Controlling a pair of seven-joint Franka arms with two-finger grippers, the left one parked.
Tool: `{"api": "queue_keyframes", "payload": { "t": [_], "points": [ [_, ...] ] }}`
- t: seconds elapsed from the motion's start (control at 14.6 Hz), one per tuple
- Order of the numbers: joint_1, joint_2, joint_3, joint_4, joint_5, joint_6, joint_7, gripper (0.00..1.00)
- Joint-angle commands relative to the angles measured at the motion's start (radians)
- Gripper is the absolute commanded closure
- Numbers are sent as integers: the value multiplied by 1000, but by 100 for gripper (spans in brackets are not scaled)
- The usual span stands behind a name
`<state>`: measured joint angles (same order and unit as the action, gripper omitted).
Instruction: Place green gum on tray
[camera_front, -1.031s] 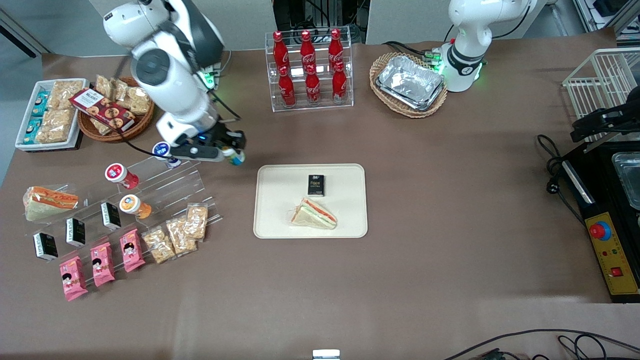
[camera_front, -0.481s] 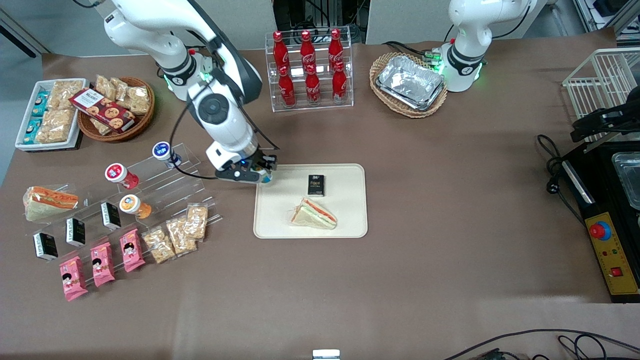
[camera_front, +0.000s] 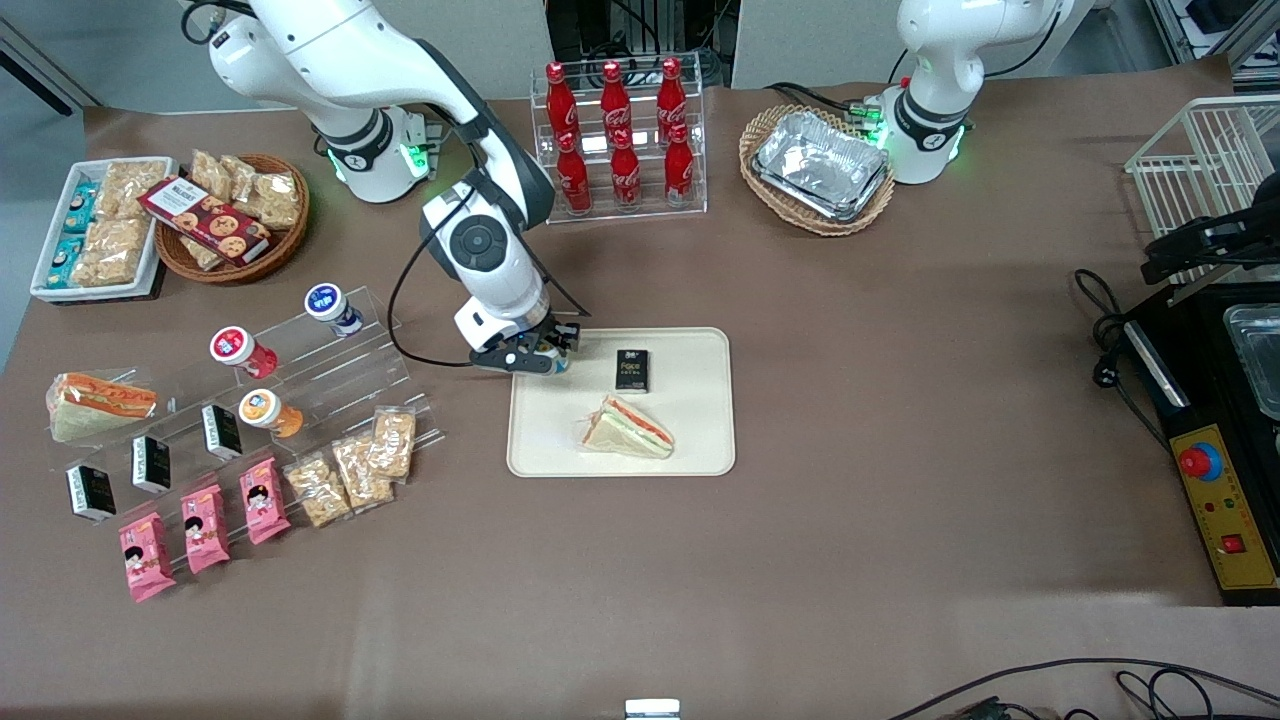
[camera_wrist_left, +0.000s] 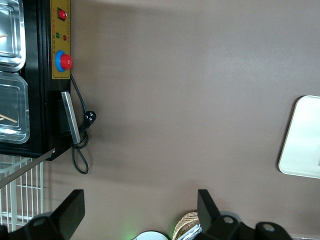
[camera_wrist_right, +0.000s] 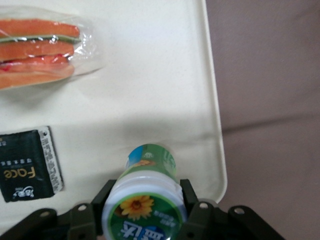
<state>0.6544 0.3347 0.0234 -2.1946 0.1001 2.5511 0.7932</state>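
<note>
six cola bottles (camera_front: 620, 135), three pink packets (camera_front: 205, 527)

The green gum (camera_wrist_right: 145, 200) — a small white bottle with a green label and a green-rimmed cap bearing a yellow flower — is clamped between the jaws of the gripper (camera_front: 545, 355), above a corner of the tray (camera_front: 700, 440). The tray — flat, cream-white, round-cornered, low-rimmed — lies mid-bench.

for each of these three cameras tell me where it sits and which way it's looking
Front view: high above the table edge, looking down; both arms show, gripper over the tray.
Right wrist view: on the working wrist, facing down at the green gum in the gripper.
Left wrist view: on the parked wrist, facing the table and the black appliance.
All share the tray.
</note>
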Motion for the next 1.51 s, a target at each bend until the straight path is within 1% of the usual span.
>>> {"api": "queue_keyframes", "payload": {
  "t": [0.0,0.07,0.14,0.21,0.41,0.55,0.69,0.82,1.03,1.1,1.17,1.31,1.37,1.44],
  "points": [
    [22,41,-10,21,-17,38,43,79],
    [22,41,-11,21,-17,38,44,70],
    [21,43,-11,21,-17,38,46,42],
    [21,47,-11,22,-17,38,47,4],
    [13,43,-13,22,-17,34,49,1],
    [4,0,-17,21,-17,11,44,1],
    [-33,-83,-31,33,-17,-85,34,1],
    [-99,-175,-31,59,-19,-202,8,1],
    [-217,-278,-30,127,-17,-395,-127,1],
    [-266,-311,-31,148,-19,-454,-187,1],
    [-339,-344,-25,171,-17,-509,-265,1],
    [-432,-387,-33,240,-17,-639,-401,1],
    [-488,-391,-33,284,-17,-710,-464,0],
    [-525,-391,-37,333,-17,-773,-530,0]
  ]
}}
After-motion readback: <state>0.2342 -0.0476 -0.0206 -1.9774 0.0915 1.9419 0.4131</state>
